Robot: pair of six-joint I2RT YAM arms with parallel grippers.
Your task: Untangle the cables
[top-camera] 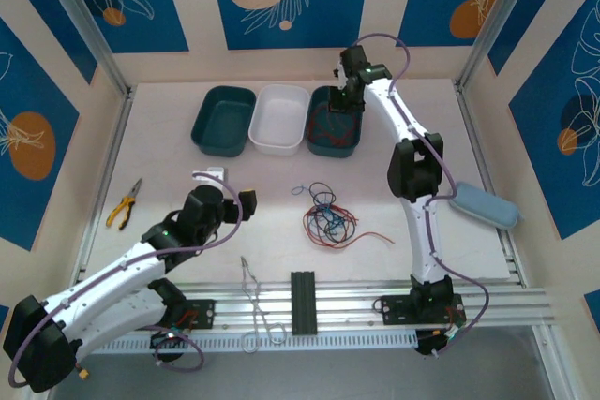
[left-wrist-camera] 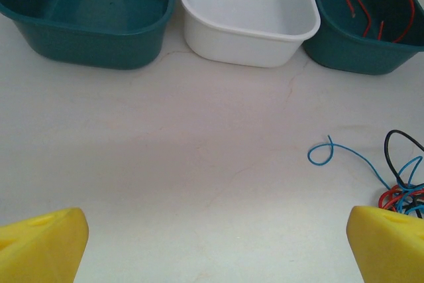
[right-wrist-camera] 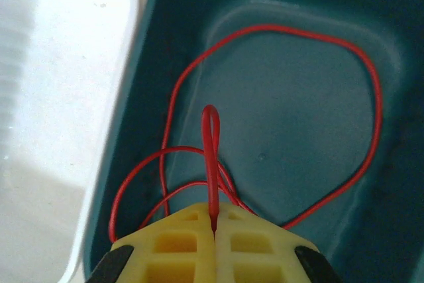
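Right tool (right-wrist-camera: pixel 213 225) clamped shut on a red cable (right-wrist-camera: pixel 212 183); the fold sticks up between its pads, loops trail into the right teal tray (right-wrist-camera: pixel 318 117); left tool (left-wrist-camera: pixel 215 246) wide open, holding nothing, well above bare tabletop (left-wrist-camera: pixel 199 164); remaining cables (top-camera: pixel 328 220) (red, blue, black) tangled mid-tabletop between the arms, near the left tool's right finger (left-wrist-camera: pixel 391 243).

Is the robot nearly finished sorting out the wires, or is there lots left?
Some is done: a red cable lies looped inside the right teal tray. In hand: the right end effector is shut on that cable, above the tray. Left: a tangle of red, blue and black cables sits on the table. The left end effector is open and empty.
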